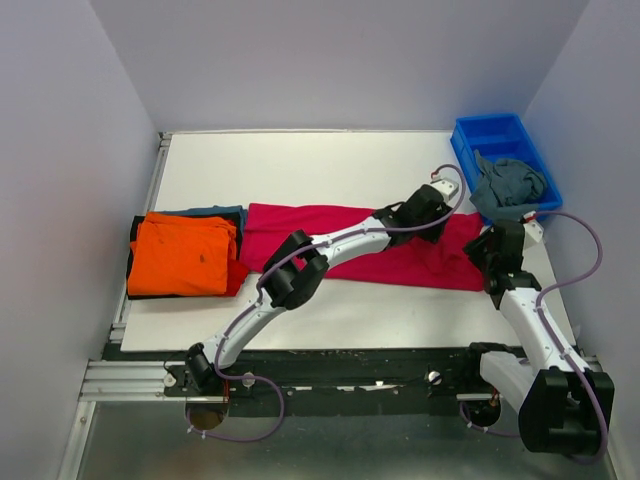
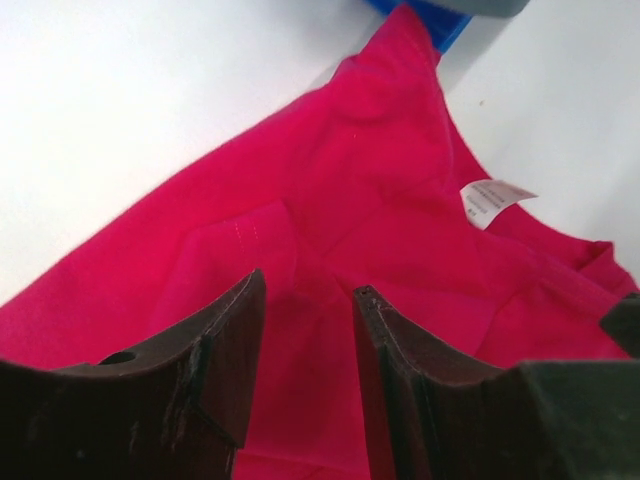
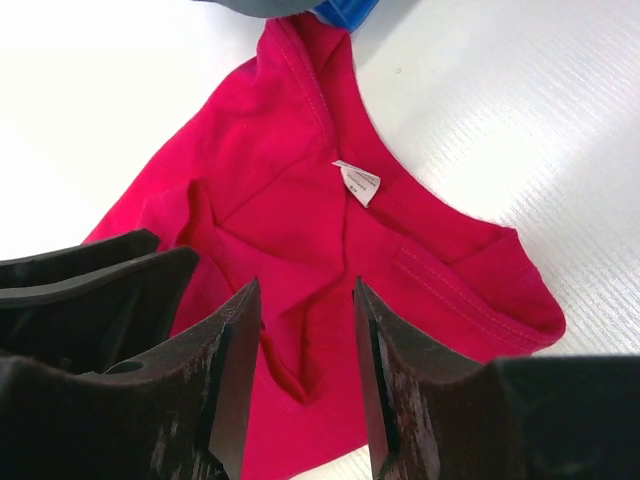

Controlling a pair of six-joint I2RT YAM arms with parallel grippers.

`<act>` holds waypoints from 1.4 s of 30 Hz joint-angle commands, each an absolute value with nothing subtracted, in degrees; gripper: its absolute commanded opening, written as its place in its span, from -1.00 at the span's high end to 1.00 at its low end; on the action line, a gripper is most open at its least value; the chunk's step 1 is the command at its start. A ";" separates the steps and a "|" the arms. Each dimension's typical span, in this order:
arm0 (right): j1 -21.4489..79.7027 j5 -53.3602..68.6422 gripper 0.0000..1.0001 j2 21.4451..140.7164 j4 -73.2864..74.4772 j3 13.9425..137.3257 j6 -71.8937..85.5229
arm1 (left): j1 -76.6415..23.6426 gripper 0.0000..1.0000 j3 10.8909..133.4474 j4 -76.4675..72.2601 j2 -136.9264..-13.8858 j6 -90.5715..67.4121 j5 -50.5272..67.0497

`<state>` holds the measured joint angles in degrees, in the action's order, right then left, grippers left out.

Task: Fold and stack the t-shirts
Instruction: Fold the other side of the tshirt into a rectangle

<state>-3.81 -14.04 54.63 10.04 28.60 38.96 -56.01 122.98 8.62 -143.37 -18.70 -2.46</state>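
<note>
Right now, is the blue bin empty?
Not empty: a crumpled grey-blue shirt sits in the near half of the bin; the far half is bare.

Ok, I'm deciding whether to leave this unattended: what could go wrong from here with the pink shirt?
1. The pink shirt is rumpled around its label; folding it now would likely trap those creases.
2. Its tip reaches the blue bin, so a pull might snag there.
3. The left gripper and right gripper, both open, hang close together over that same end and could bump.
</note>
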 commanded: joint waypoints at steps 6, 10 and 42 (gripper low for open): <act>-3.78 -13.62 -0.01 54.84 9.05 28.74 38.41 | -56.25 0.03 125.07 9.23 -145.72 -18.90 -2.55; -3.87 -13.80 -0.01 54.75 9.05 28.57 38.50 | -56.34 0.19 126.03 8.79 -146.60 -18.72 -1.23; -4.13 -12.66 -0.01 56.42 8.53 29.18 38.41 | -56.25 1.00 127.01 10.90 -145.12 -13.19 -7.21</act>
<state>-3.81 -13.61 55.35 9.89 28.60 38.96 -56.01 127.94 10.46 -149.36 -15.18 -5.54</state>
